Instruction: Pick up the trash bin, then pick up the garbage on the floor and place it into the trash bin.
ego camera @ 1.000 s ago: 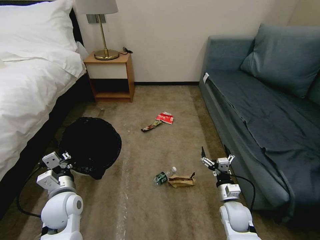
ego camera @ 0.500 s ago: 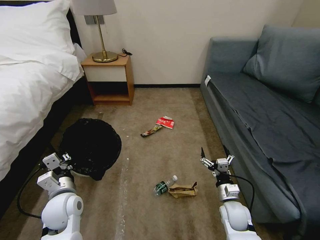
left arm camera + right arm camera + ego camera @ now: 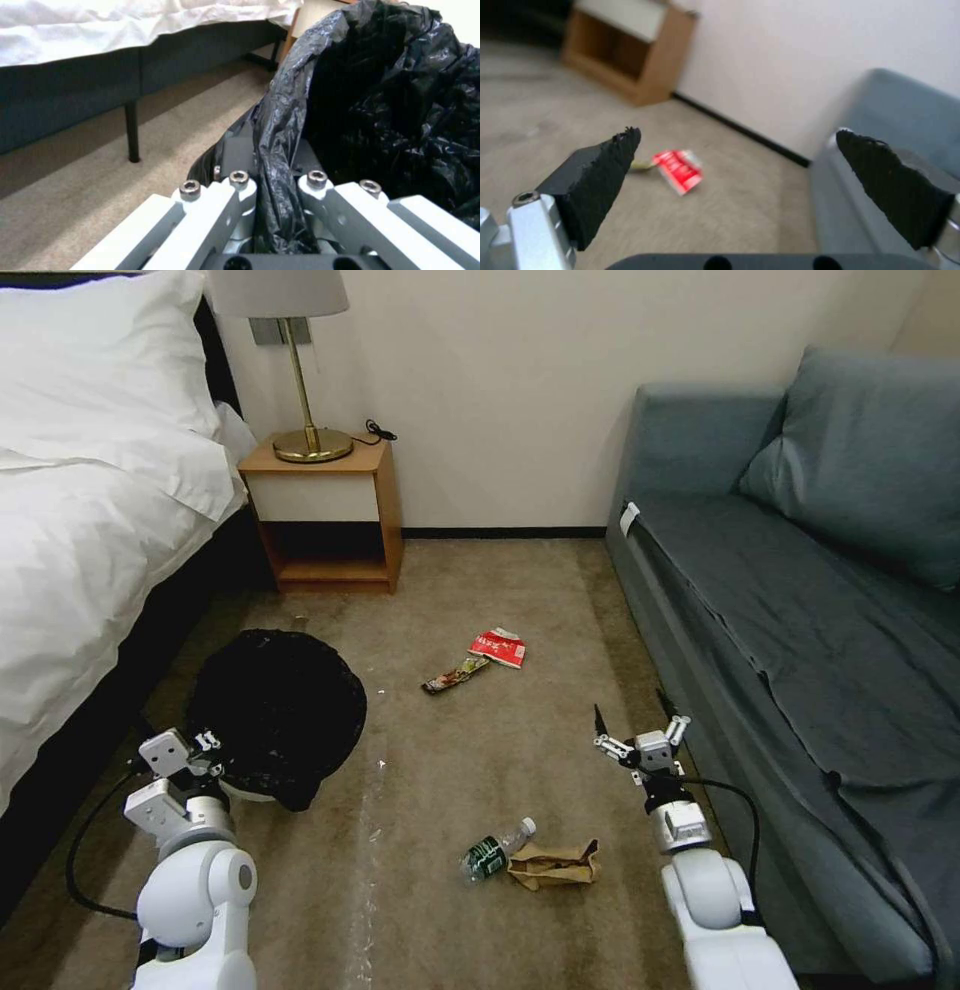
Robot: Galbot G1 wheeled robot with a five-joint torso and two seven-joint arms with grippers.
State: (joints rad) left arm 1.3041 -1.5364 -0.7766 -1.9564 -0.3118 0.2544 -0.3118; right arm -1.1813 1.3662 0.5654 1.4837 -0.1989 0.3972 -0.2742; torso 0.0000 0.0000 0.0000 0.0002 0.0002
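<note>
The wall with the liner over it is what my left gripper [image 3: 272,187] pinches at the trash bin [image 3: 275,710] rim beside the bed [image 3: 90,560] — it may slip; right gripper [image 3: 632,725] hangs spread.

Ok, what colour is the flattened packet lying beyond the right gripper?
Red with white, seen best in the right wrist view: flattened packet, past the open right gripper.
</note>
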